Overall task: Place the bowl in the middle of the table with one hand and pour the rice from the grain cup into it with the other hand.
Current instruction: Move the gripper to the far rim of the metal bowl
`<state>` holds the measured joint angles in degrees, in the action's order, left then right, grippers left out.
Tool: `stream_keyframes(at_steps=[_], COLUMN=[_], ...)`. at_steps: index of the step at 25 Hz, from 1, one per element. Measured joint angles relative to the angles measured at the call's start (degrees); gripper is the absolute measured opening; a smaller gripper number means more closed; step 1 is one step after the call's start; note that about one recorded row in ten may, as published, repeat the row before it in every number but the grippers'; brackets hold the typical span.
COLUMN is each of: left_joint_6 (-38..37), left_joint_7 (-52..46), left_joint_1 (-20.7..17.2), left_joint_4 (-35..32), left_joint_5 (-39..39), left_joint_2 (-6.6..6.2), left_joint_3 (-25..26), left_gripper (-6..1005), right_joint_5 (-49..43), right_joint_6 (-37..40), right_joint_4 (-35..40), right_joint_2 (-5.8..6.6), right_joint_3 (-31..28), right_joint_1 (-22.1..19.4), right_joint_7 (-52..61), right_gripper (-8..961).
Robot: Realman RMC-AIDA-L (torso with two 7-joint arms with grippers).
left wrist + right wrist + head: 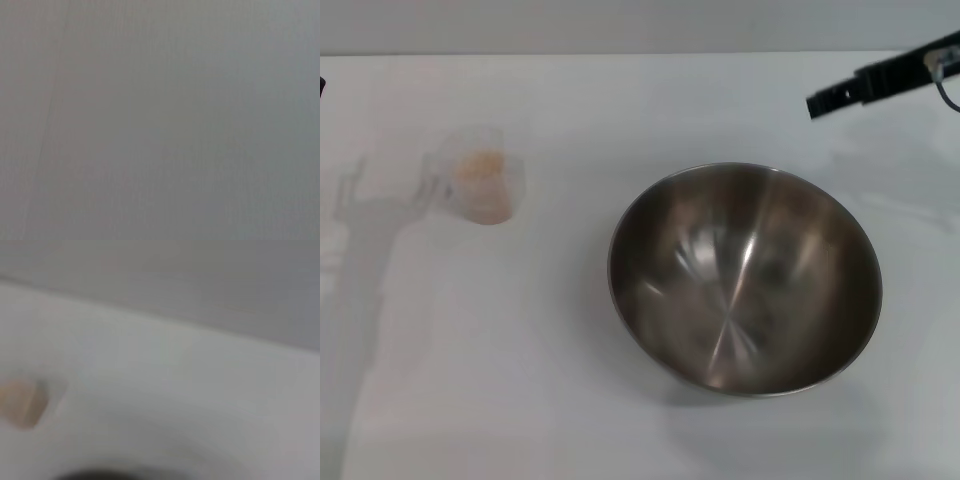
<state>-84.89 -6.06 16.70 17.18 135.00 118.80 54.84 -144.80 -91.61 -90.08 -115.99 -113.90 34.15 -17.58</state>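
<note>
The steel bowl point(745, 278) stands upright and empty on the white table point(570, 400), right of centre. The clear grain cup point(478, 186) stands at the left, holding pale rice point(483, 192). My right gripper point(835, 99) shows as a dark bar at the upper right, above and behind the bowl, apart from it. The left gripper is out of view apart from a dark sliver at the left edge. The right wrist view shows the cup point(22, 402) far off and the bowl's rim point(100, 474) at the picture's edge. The left wrist view shows only plain grey.
The table's far edge point(620, 53) runs along the back against a grey wall. A shadow of the left arm point(360, 250) lies on the table left of the cup.
</note>
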Motion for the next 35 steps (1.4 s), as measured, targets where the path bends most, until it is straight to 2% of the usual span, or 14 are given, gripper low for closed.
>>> stream_keyframes(at_steps=[2, 7, 14, 26, 35], left_joint_6=[0.0, 0.0, -0.2, -0.5, -0.6], left_joint_7=[0.0, 0.0, 0.0, 0.0, -0.2], left_joint_1=[0.0, 0.1, 0.2, 0.2, -0.2], left_joint_4=[0.0, 0.0, 0.0, 0.0, 0.0], left_joint_5=[0.0, 0.0, 0.0, 0.0, 0.0], left_joint_2=[-0.02, -0.08, -0.04, 0.10, 0.11], left_joint_3=[0.0, 0.5, 0.5, 0.5, 0.5], left_gripper=[825, 825, 824, 823, 823], right_joint_5=[-0.6, -2.9, -3.3, -3.0, -2.8], right_joint_6=[-4.6, -7.9, -8.6, -3.6, -1.2], right_joint_4=[2.5, 6.0, 10.7, 22.7, 25.3], right_joint_2=[0.89, 1.72, 1.82, 1.37, 0.96], right_joint_3=[-1.8, -3.5, -3.2, -2.0, -0.2], right_joint_1=[2.5, 5.0, 6.4, 8.0, 8.0], right_joint_7=[-2.2, -5.7, -8.7, -11.9, -12.5], right_gripper=[710, 709, 709, 707, 694])
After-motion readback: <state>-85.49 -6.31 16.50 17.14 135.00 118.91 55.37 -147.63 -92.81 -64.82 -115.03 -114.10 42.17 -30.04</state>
